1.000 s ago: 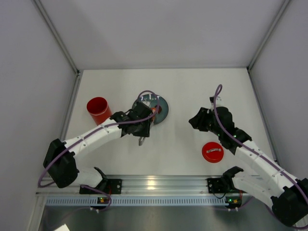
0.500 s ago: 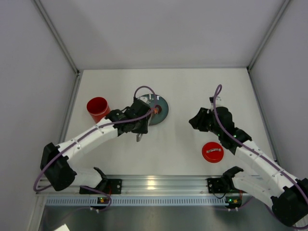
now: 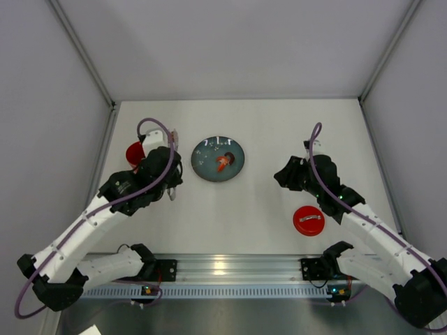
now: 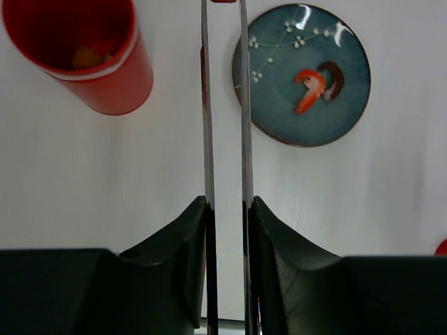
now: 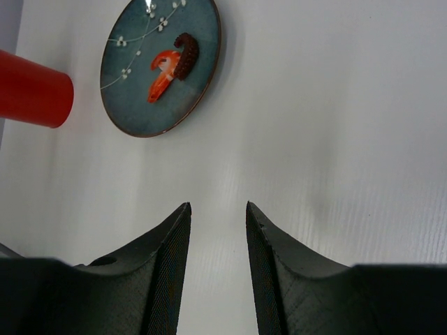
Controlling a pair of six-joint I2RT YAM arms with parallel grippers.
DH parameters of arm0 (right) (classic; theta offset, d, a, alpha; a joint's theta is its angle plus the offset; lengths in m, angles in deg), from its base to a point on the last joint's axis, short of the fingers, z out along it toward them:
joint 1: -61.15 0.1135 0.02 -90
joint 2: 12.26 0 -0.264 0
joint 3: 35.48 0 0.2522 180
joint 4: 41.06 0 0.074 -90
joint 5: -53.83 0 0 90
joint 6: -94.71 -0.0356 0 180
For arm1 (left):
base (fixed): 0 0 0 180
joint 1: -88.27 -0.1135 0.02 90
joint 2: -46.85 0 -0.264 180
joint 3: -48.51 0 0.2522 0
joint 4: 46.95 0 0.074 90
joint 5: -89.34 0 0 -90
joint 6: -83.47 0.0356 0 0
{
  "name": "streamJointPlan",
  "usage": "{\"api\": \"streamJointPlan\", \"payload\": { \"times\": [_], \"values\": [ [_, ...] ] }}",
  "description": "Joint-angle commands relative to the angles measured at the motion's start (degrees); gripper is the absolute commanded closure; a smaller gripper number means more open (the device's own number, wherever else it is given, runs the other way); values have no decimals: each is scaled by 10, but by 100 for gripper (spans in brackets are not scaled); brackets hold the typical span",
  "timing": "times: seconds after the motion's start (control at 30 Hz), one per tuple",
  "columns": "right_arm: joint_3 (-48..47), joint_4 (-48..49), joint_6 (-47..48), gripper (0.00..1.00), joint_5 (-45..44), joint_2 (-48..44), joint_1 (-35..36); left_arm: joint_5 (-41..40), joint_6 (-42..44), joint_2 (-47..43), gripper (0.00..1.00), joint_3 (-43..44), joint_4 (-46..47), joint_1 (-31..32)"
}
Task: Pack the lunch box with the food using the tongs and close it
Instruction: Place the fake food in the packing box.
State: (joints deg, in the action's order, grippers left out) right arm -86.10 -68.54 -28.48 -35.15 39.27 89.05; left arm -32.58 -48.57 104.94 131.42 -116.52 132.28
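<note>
My left gripper (image 4: 229, 202) is shut on the silver tongs (image 4: 207, 125), whose two arms run straight up the left wrist view. A sliver of red food (image 4: 223, 1) shows between the tong tips at the top edge. The red lunch box (image 4: 77, 56) stands upright just left of the tongs, with orange food (image 4: 91, 54) inside. In the top view the left gripper (image 3: 170, 171) sits beside the lunch box (image 3: 135, 151), half hidden by the arm. The blue plate (image 3: 202, 166) holds an orange piece (image 4: 307, 87) and a brown sausage bit (image 4: 334, 75). My right gripper (image 5: 216, 206) hangs open over bare table.
The flat red lid (image 3: 308, 220) lies on the table at the right, near the right arm. White walls close in the table on the left, back and right. The arm bases and a metal rail (image 3: 230, 266) line the near edge.
My left arm has swung left, carrying the tongs from over the plate to beside the lunch box. The plate is now uncovered. The right arm has not moved.
</note>
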Motion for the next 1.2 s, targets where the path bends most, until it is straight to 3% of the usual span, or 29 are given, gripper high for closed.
{"api": "streamJointPlan", "payload": {
  "times": [0.0, 0.17, 0.4, 0.77, 1.17],
  "values": [
    [-23, 4, 1, 63, 6, 3, 8, -117, -50, -30, 74, 26, -69, -7],
    [-21, 8, 0, 63, 8, 7, 8, -179, -82, -83, 72, 25, -104, -10],
    [-20, 18, -5, 64, 18, 15, 8, -206, -109, -88, 67, 21, -159, -10],
    [-18, 19, -6, 64, 22, 16, 8, -144, -74, -57, 65, -21, -117, -26],
    [-15, 20, -4, 64, 21, 16, 8, -39, 4, -58, 65, -51, -48, -125]
  ]
}}
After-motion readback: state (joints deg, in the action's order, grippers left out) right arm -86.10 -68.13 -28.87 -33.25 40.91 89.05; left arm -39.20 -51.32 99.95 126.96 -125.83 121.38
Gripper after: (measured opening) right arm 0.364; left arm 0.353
